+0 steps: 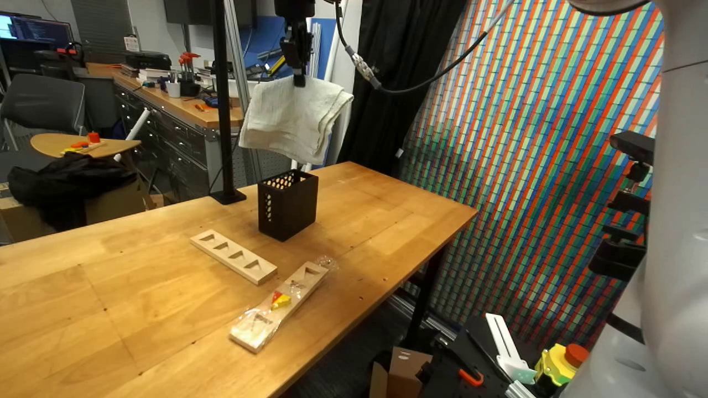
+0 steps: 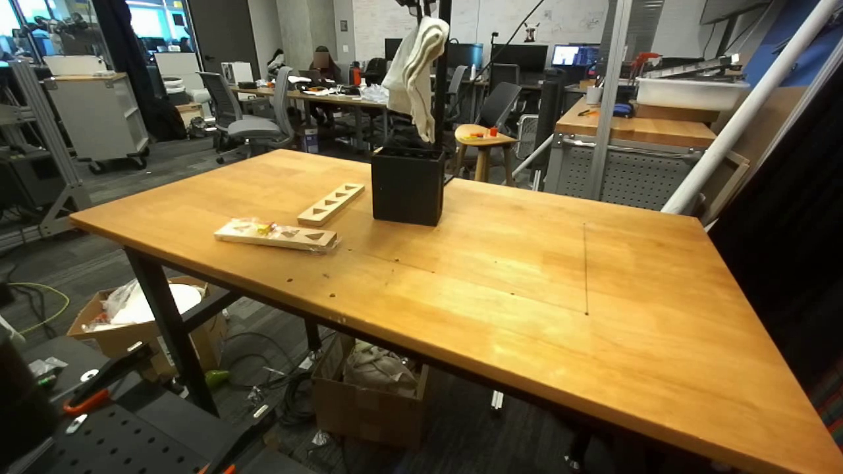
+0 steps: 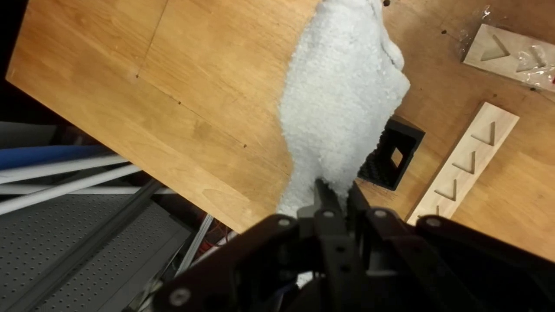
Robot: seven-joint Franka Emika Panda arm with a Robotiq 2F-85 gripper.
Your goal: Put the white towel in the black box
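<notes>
The white towel (image 1: 285, 121) hangs from my gripper (image 1: 299, 82), pinched at its upper edge, with folds hanging down. It hangs clear of the table and also shows in an exterior view (image 2: 416, 76) and in the wrist view (image 3: 340, 95). In the wrist view my gripper (image 3: 336, 186) is closed on the cloth. The black box (image 1: 298, 207) stands upright on the table, open at the top, with perforated sides. It also shows in an exterior view (image 2: 407, 187). The towel's lower edge appears a little above the box rim. In the wrist view the towel partly hides the box (image 3: 409, 130).
A pale wooden strip (image 1: 233, 256) with triangular slots lies beside the box. Another strip (image 1: 298, 287), in clear plastic with coloured pieces, lies nearer the table edge. A black pole (image 1: 223, 110) rises from the table's far edge, near the box. The wooden table (image 2: 527, 263) extends around the box.
</notes>
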